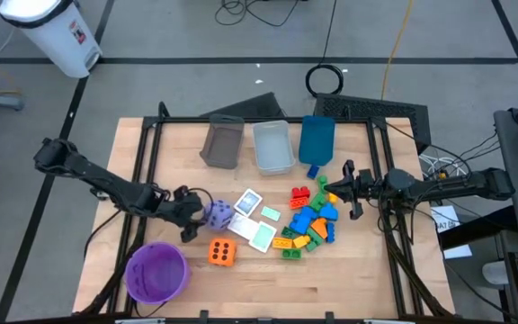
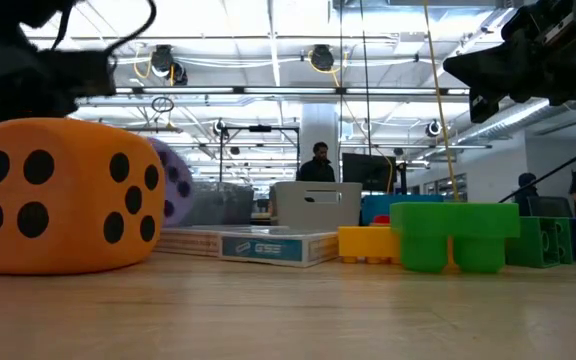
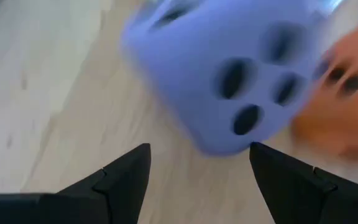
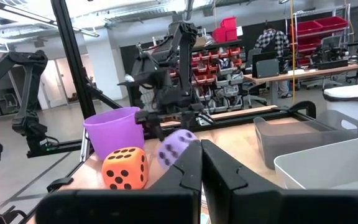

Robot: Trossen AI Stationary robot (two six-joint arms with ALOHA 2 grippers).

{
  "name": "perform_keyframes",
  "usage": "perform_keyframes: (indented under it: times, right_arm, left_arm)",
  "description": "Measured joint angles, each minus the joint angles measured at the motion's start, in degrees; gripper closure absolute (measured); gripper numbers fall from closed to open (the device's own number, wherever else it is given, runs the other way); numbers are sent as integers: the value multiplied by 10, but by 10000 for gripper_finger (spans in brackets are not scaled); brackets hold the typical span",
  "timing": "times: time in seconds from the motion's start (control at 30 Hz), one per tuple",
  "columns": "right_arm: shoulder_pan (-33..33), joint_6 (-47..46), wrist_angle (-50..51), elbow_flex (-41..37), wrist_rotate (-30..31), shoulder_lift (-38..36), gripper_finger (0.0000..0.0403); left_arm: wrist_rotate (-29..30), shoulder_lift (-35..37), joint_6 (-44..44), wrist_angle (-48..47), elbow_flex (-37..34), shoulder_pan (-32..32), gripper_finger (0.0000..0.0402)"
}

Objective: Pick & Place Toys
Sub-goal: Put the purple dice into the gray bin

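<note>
Left gripper [image 1: 196, 216] hangs low over the pale wood-grain table [image 1: 358, 270], its two dark wedge-shaped fingers [image 3: 126, 177] spread apart with nothing between them. Just ahead of the fingertips sits the purple die [image 1: 219, 213], a soft-cornered cube with dots on its faces; in the left wrist view it fills the space right beyond the open tips, whether touching them or not I cannot tell. Beside that die, to the gripper's near side of the table, lies the orange die [image 1: 222, 252], the same rounded cube shape. The round purple bowl [image 1: 156, 271], smooth plastic, stands close by the left arm, near the table's front edge.

Beyond the purple die from the left gripper lie the flat white-and-teal cards [image 1: 255, 216], overlapping, and past them the heap of blocky studded bricks [image 1: 311, 223] in red, green, yellow, orange and blue.

Right gripper [image 1: 338, 187] hovers at the far side of that brick heap, its dark fingers pressed together and empty. Three rectangular bins stand in a row behind the toys: grey bin [image 1: 222, 142], clear bin [image 1: 272, 146], blue bin [image 1: 317, 139].
</note>
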State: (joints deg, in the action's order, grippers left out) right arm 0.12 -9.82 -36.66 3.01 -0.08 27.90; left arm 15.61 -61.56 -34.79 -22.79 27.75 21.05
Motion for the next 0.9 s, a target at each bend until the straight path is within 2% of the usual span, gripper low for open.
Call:
perform_keyframes:
  times: [0.17,0.33,0.47,0.6,0.8,0.9]
  right_arm:
    - [0,-5,-1,0,0,0,403]
    - [0,-15,-2,0,0,1,403]
    - [0,-15,-2,0,0,1,403]
    - [0,-15,-4,0,0,0,403]
    - [0,-9,-14,0,0,2,403]
    - [0,9,-26,0,3,4,403]
  left_arm:
    - [35,0,5,-3,-1,-5,119]
    - [107,1,-14,6,-1,-5,119]
    - [130,0,-14,24,-1,-9,119]
    - [125,-10,-1,37,0,-15,119]
    - [108,-63,28,38,0,-16,119]
    - [113,-94,26,69,0,-18,119]
